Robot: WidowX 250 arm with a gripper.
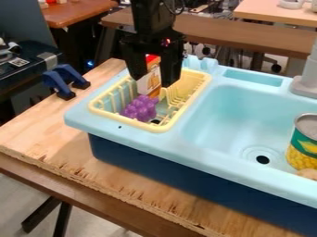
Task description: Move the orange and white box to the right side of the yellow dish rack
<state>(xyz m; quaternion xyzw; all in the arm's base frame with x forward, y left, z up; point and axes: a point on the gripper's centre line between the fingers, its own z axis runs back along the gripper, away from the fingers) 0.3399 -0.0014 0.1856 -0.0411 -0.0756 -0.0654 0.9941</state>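
Camera view: hand (153, 82) open at yellow rack (132, 121), partly hiding box (149, 85); can (304, 144) cut off at right.

Purple knobbly plastic grapes (140, 109) sit in a pale-yellow slatted plastic rack (160, 127), an orange-and-white rectangular box (153, 84) just behind them. Right of the rack lies a light-blue rectangular plastic basin (226, 118), holding a green-and-yellow cylindrical metal can (304, 144); left of the rack, two blue curved plastic clamps (55, 82).

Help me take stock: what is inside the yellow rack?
Purple grapes, with a carton behind. The hand covers some of the carton; the grapes hide what's beneath.
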